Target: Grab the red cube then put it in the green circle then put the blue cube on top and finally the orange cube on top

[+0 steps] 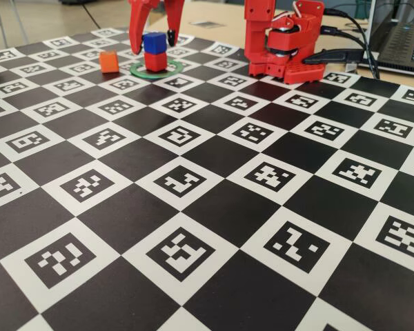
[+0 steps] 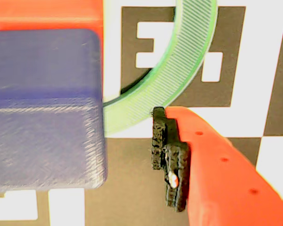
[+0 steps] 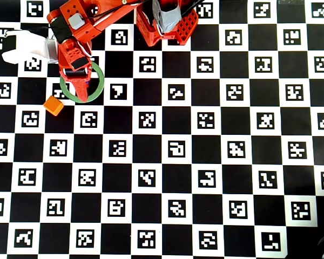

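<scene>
Because the blue cube already sits on the red one, the relation that matters now is where the last cube lies from the hand. Nearest to the fixed camera is the wide table [image 1: 214,227], covered by a black and white checker print with coded markers, and this near part carries nothing. Further back, in the upper left of the fixed view, the small bright-orange plastic cube [image 1: 110,61] stands on the table just beside the thin flat green ring [image 1: 167,71], outside it and to its left. In the overhead view this orange cube [image 3: 53,105] is at the lower left of the ring [image 3: 99,86], near it but apart.

Inside the ring stands the small matte red cube [image 1: 156,61], and the small deep-blue cube [image 1: 154,43] rests on top of it, slightly turned. The red two-finger hand [image 1: 154,31] hangs over this stack with its fingers spread on both sides of the blue cube, not pressing it; it looks released. I judge the hand must rise and travel toward the left of the fixed view to reach the orange cube.
</scene>
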